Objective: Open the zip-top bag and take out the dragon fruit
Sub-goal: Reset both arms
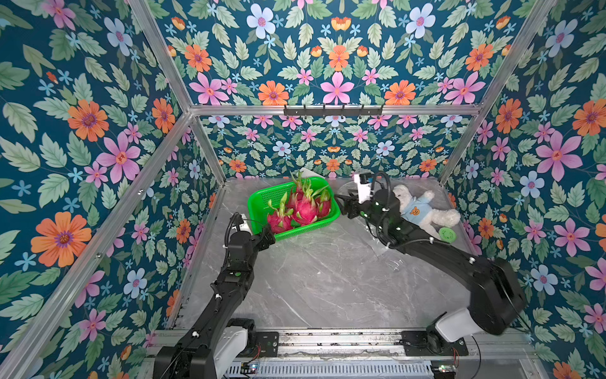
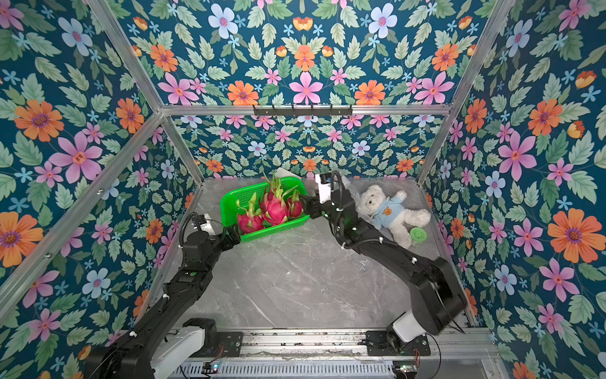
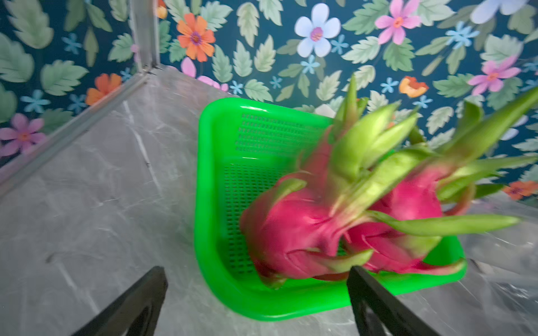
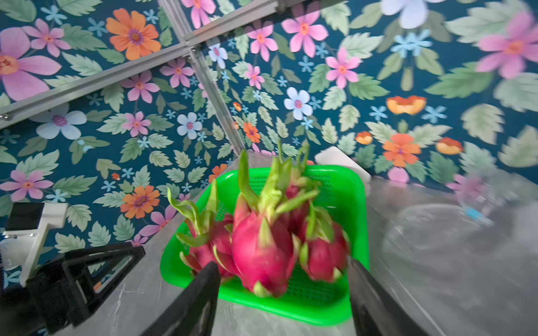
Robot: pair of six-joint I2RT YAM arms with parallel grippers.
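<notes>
Several magenta dragon fruit (image 1: 305,210) (image 2: 275,210) with green scales lie piled in a green mesh basket (image 1: 259,200) (image 2: 229,200) at the back of the table. My left gripper (image 1: 269,238) (image 3: 256,270) stands open at the basket's (image 3: 203,174) near corner, holding nothing, with the fruit (image 3: 291,229) just beyond its fingertips. My right gripper (image 1: 341,205) (image 4: 282,263) is open at the basket's (image 4: 358,203) right side, empty, facing the fruit (image 4: 262,247). The clear zip-top bag (image 4: 436,232) (image 1: 393,259) lies flat on the table under the right arm, with no fruit showing in it.
A white teddy bear (image 1: 423,208) (image 2: 390,210) in a blue shirt lies at the back right, with a round green lid (image 1: 447,234) beside it. A white object (image 1: 311,172) stands behind the basket against the floral back wall. The table is grey marble.
</notes>
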